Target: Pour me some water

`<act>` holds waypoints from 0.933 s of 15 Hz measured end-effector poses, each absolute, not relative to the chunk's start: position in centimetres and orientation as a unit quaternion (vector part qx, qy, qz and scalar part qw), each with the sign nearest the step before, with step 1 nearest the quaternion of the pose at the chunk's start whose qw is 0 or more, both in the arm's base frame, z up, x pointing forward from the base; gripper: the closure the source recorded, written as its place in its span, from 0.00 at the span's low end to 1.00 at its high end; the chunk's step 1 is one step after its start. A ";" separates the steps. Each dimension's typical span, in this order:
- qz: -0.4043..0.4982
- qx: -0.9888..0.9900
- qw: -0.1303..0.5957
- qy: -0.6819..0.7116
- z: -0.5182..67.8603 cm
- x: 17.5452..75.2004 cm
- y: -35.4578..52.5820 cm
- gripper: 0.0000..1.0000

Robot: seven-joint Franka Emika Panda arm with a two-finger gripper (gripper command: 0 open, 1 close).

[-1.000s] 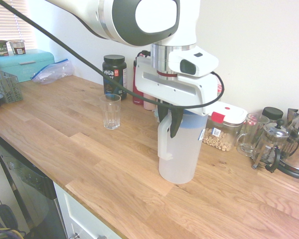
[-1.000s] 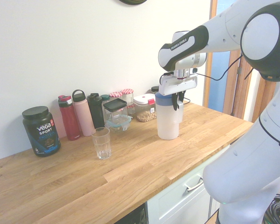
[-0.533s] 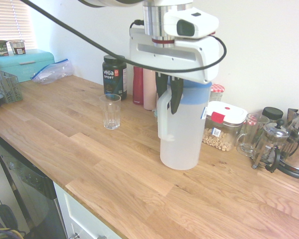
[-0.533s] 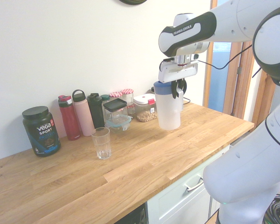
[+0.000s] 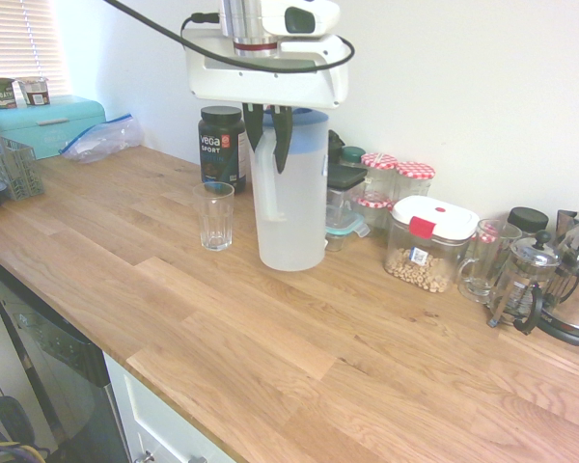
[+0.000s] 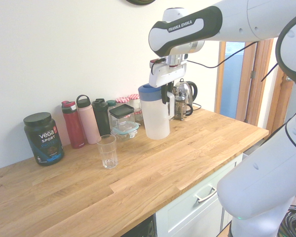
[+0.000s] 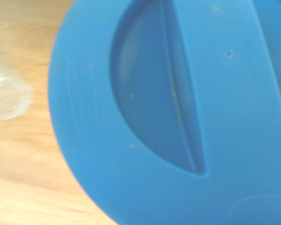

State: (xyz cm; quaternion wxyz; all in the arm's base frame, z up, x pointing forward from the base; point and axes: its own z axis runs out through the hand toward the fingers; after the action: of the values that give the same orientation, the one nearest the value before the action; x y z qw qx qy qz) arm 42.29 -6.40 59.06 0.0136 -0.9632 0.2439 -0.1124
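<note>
We see the end effector clamped on the white loop handle of the tall frosted-white plastic pitcher with blue lid, held upright above the wooden table, clear ribbed drinking glass at its 9 o'clock in the first exterior view, near.

Frosted plastic pitcher, oiled-wood counter

A long oak worktop is set against a plain pale wall. White cabinet fronts are fitted beneath it, and a dark appliance door is seen below one end. Slatted blinds are lit by daylight in one corner; a wooden door frame is seen opposite.
</note>
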 end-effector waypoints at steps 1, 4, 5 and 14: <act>-0.112 -0.971 0.011 0.212 59.1 42.8 -5.1 1.00; -0.102 -0.988 0.001 0.120 58.7 44.5 -2.3 1.00; -0.095 -0.991 -0.008 0.091 58.5 45.1 -1.5 1.00; 0.007 -0.980 -0.172 -0.097 56.1 50.6 4.2 1.00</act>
State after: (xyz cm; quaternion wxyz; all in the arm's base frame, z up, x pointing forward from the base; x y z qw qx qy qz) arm 50.63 4.16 56.05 -0.1716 -0.9804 -0.0967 0.0072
